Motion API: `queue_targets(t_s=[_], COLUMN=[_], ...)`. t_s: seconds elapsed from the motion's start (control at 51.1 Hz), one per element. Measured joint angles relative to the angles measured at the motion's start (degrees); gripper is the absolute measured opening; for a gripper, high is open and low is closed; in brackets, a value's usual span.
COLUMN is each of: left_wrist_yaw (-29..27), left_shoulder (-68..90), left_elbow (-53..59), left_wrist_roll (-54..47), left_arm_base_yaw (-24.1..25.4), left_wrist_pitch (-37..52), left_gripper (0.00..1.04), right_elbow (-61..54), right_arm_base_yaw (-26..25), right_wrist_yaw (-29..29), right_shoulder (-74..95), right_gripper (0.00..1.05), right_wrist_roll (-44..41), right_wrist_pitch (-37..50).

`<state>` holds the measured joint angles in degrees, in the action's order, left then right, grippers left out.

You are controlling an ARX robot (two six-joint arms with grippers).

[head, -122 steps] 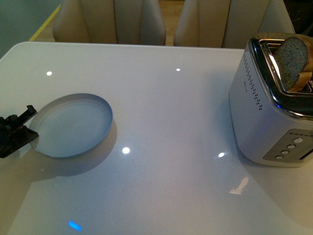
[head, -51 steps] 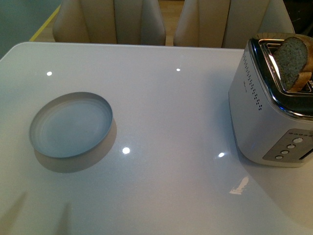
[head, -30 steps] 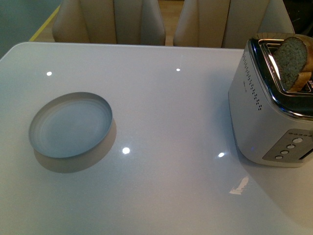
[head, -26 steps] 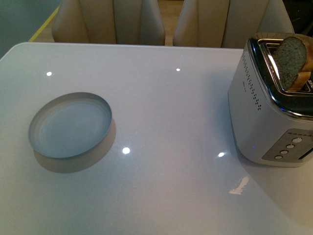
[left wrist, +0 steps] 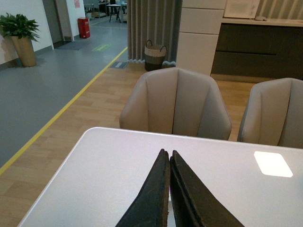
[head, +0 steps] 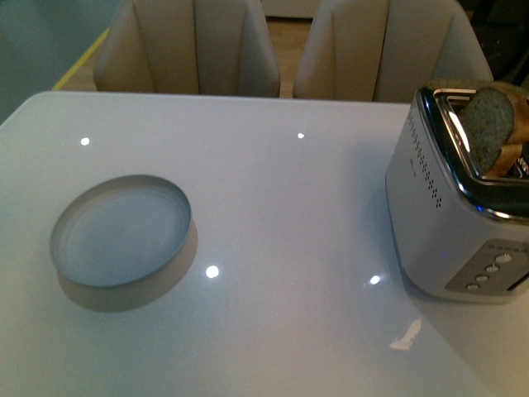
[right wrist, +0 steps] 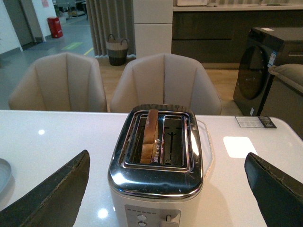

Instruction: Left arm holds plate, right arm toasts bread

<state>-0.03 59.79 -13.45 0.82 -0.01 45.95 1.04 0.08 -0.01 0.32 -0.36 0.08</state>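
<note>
The pale blue-grey plate (head: 121, 230) lies empty on the white table (head: 289, 198) at the left, with nothing touching it. A slice of bread (head: 488, 124) stands half out of a slot of the silver toaster (head: 450, 215) at the right edge. Neither arm shows in the front view. In the left wrist view my left gripper (left wrist: 166, 154) is shut, its fingers pressed together above bare table, and a bit of the plate shows past them there. My right gripper (right wrist: 166, 158) stands wide open in front of the toaster (right wrist: 158, 165), whose left slot holds the bread (right wrist: 150, 135).
Two beige chairs (head: 198, 50) (head: 380, 50) stand behind the table's far edge. The toaster's lever and buttons (right wrist: 154, 218) face my right gripper. A sliver of the plate's rim (right wrist: 3, 172) shows at that view's edge.
My left gripper, which was at the plate's left rim, has risen and left the front view. The plate stays on the table. The front view has tilted slightly.
</note>
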Motion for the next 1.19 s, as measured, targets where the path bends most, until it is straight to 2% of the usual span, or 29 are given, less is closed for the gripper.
queue_targets(t_s=[0.646, 0.744, 1.194], left_wrist_yaw=[0.0, 0.0, 0.0], left_shoulder=[-20.2, -21.6, -35.6], left_elbow=[10.1, 12.5, 12.7], left_wrist_roll=[-0.2, -0.2, -0.2], left_arm_base_yaw=[0.0, 0.0, 0.0], left_wrist_pitch=[-10.3, -8.8, -21.9], left_gripper=[0.03, 0.03, 0.03], right_elbow=[0.0, 0.0, 0.0], right_arm_base_yaw=[0.0, 0.0, 0.0], right_wrist_yaw=[0.0, 0.0, 0.0], right_shoulder=[0.0, 0.0, 0.0], right_gripper=[0.96, 0.96, 0.96], right_wrist_roll=[0.0, 0.0, 0.0], right_wrist_pitch=[0.0, 0.0, 0.0])
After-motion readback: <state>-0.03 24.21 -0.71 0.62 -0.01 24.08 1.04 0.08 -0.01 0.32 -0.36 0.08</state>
